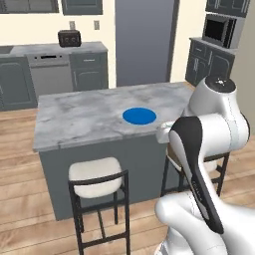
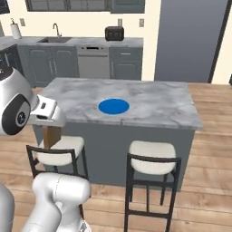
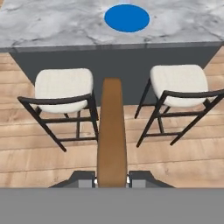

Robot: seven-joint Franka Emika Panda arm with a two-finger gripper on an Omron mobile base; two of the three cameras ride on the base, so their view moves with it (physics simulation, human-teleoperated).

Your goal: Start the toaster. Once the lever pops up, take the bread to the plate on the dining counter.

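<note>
Simulated kitchen, plank floor underfoot, base parked short of the island's stool side.

Nearest: gripper point(image 3: 112, 180) clamping the bread point(image 3: 111, 131) edge-on between its fingers, slice projecting forward as a narrow brown strip. Also showing as a tan sliver under the white hand in the right base view point(image 2: 51, 136). Hanging over bare floor, between and in front of two stools, not yet over marble.

Next out: left stool point(image 3: 64, 85) and right stool point(image 3: 179, 81), pale cushions, black frames, tucked against the island's dark base. Sitting below the line of travel, one on each side of the slice. Probably no obstacle if the hand keeps its height, but a low approach risking a clip on a backrest.

Beyond: dining counter point(image 1: 74, 119), grey-veined top, carrying the plate point(image 1: 139, 116), blue disc lying near the middle of the slab, slightly toward the near edge. Nothing else sitting on the top.

Step in hand, by judgement: carrying leg of the task, toasting part looking done since the slice is already out and gripped. Next move calling for reaching up and forward over the counter edge, levelling the slice above the blue disc, lowering, then parting the fingers. Edge-on hold meaning the wrist needing to turn, or the bread landing on its rim and toppling.

Farthest: toaster point(image 1: 69, 38), dark box on the back counter against the wall, well apart from everything here. Lever too small to make out.
</note>
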